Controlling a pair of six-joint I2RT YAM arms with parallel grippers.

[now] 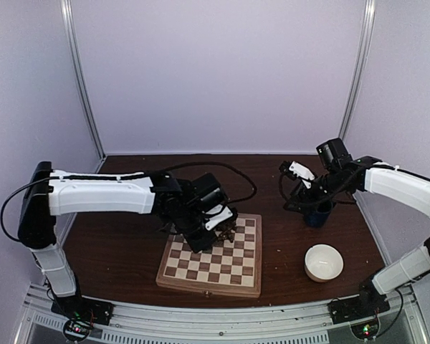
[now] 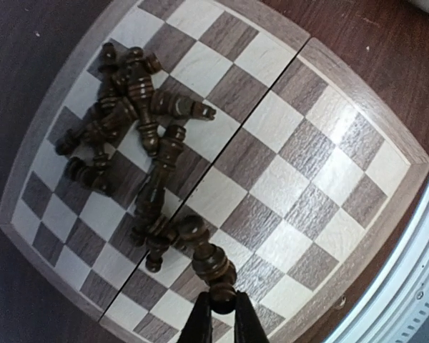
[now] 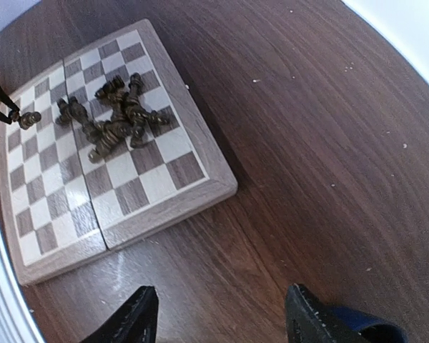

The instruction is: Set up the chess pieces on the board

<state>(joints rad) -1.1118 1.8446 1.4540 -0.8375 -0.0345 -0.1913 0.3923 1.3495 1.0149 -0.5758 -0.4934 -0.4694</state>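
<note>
The checkered board [image 1: 209, 276] lies at the table's middle. Several dark chess pieces [image 2: 129, 107] lie toppled in a heap on its far squares, also seen as a pile [image 3: 118, 121] in the right wrist view. My left gripper [image 2: 222, 306] is shut on the end of one chess piece [image 2: 211, 261], which hangs over the board beside a few fallen pieces. In the top view the left gripper [image 1: 221, 223] hovers over the board's left part. My right gripper [image 3: 222, 314] stands open above bare table, right of the board, holding nothing.
A white bowl [image 1: 323, 262] sits on the table right of the board. A dark blue cup [image 1: 317, 215] stands under the right arm, its blue edge [image 3: 368, 334] beside the right finger. White walls enclose the dark brown tabletop [image 3: 307, 143].
</note>
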